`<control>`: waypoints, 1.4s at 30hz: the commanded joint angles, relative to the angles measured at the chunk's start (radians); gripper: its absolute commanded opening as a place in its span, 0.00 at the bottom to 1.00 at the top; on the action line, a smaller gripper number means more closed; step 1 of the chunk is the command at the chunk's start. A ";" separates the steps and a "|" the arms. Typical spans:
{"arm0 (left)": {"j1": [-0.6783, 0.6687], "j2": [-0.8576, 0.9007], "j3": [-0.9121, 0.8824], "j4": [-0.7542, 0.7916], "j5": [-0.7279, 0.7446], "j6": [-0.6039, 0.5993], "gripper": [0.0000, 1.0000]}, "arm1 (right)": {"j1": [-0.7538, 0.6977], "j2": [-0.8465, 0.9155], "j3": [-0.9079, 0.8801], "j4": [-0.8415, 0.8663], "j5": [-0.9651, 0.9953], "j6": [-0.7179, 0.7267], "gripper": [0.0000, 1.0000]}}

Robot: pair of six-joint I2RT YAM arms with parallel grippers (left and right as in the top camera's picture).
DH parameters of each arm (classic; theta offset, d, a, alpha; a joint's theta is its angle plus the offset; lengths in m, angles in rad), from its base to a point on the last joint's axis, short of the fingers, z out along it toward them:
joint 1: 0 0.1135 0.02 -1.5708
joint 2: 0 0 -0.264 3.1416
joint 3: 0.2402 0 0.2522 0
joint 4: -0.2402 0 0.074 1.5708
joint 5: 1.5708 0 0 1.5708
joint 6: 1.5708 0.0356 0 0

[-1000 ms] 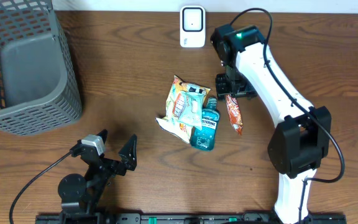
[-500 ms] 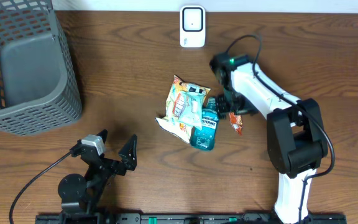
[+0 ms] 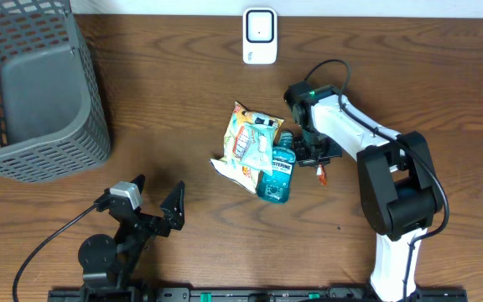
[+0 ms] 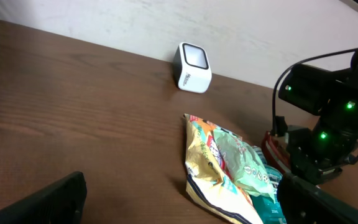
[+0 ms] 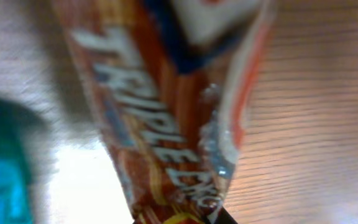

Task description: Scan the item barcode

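The right pincer [image 3: 315, 158] is closed flat on the orange snack packet [image 5: 166, 143], just right of centre in the overhead frame, low over the counter [image 3: 183, 84]. The packet's lower end pokes out below the fingers. Its glossy printed film and crimped seam fill the wrist view. It looks light, soft and slippery, apt to crinkle and droop, so a grip across the sealed edge seems safest, leaving the printed face free; no barcode shows. Just left lies a blue mouthwash bottle [image 3: 277, 172], touching a chip bag [image 3: 248, 144]. The scanner [image 3: 260, 35] stands top centre, well apart. The left pincer [image 3: 158, 191], lower left, gapes wide and empty. A grey basket [image 3: 49, 143] fills the upper left.
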 commanded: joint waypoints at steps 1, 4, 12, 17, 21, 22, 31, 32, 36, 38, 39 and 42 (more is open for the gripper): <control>-0.003 -0.006 0.010 0.001 -0.005 0.013 0.98 | -0.003 -0.035 0.016 0.002 -0.225 -0.173 0.01; -0.003 -0.006 0.010 0.001 -0.005 0.013 0.98 | -0.027 -0.101 0.026 -0.014 -0.390 -0.331 0.01; -0.003 -0.006 0.010 0.000 -0.005 0.013 0.98 | -0.130 -0.304 0.026 -0.085 -0.594 -0.519 0.01; -0.003 -0.006 0.010 0.001 -0.005 0.013 0.98 | -0.142 -0.365 0.026 -0.193 -0.902 -0.882 0.01; -0.003 -0.006 0.010 0.001 -0.005 0.013 0.98 | -0.141 -0.369 0.025 -0.291 -1.045 -1.078 0.01; -0.003 -0.006 0.010 0.000 -0.005 0.013 0.98 | -0.141 -0.369 0.025 -0.319 -1.072 -1.126 0.01; -0.003 -0.006 0.010 0.000 -0.005 0.013 0.98 | -0.134 -0.369 0.025 -0.563 -1.219 -1.472 0.01; -0.003 -0.006 0.010 0.000 -0.005 0.013 0.98 | -0.131 -0.369 0.024 -0.603 -1.229 -1.532 0.01; -0.003 -0.006 0.010 0.001 -0.005 0.013 0.98 | -0.122 -0.371 0.024 -0.603 -1.233 -1.530 0.01; -0.003 -0.006 0.010 0.001 -0.005 0.013 0.98 | -0.115 -0.371 0.024 -0.603 -1.235 -1.530 0.01; -0.003 -0.006 0.010 0.000 -0.005 0.013 0.98 | -0.108 -0.371 0.024 -0.603 -1.238 -1.530 0.01; -0.003 -0.006 0.010 0.001 -0.005 0.013 0.98 | -0.087 -0.371 0.024 -0.603 -1.244 -1.524 0.01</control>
